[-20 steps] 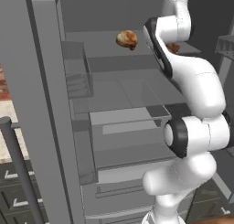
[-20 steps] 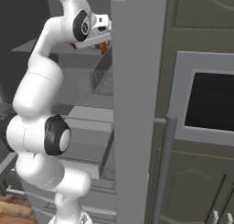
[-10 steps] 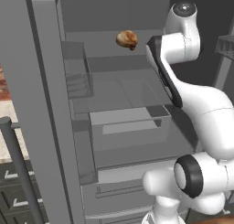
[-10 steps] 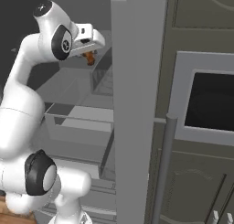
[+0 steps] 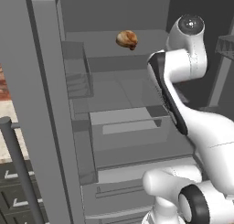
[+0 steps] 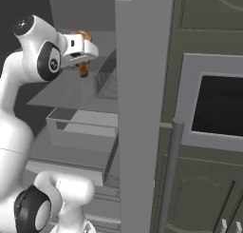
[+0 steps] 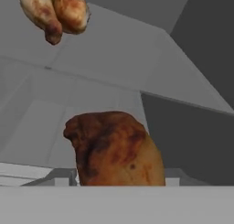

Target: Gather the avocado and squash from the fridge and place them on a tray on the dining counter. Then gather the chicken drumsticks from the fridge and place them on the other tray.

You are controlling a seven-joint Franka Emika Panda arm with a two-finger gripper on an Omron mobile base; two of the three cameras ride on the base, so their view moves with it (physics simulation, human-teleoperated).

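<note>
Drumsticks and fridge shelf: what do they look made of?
Drumsticks: cooked meat, matte golden-to-reddish-brown skin with darker mottled patches, one apparently in the gripper. Fridge shelf: probably glass or clear plastic, since lower edges show faintly through its smooth grey surface.

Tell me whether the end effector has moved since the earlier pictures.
Yes. In the right base view the end effector, carrying a drumstick, has drawn back out of the fridge, away from the fridge door edge.

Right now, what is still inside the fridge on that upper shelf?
On the upper shelf lies a browned chicken drumstick. The hand carries another drumstick. The arm covers the shelf's right end, so anything there is hidden.
</note>
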